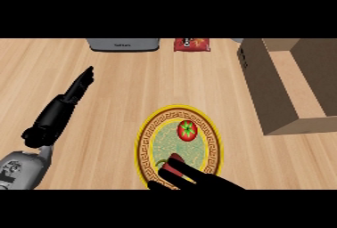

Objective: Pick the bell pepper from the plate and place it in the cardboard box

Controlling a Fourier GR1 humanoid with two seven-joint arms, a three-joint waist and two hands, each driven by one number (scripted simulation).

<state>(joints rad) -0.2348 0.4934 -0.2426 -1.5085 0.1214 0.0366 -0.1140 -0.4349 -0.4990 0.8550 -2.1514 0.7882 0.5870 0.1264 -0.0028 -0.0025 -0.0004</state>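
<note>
On plate (214,147): tomato (187,130) (bell pepper (176,165) beside)

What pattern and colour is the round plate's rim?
Yellow-gold rim with a dark key-style band, seen in the head view.

Wooden counter (118,111); plate (214,147); cardboard box (276,89); grey appliance (125,44); red packet (192,44)

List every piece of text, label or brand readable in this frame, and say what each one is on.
Nothing here can be read for certain.
Grey appliance at the counter's far edge: a short dark marking on its front, too small to read.
Red snack bag beside it: white lettering, too blurred to read.
Cardboard box: dark marks on its outer side, not legible.
Plate: ornamental border only, no words.
</note>
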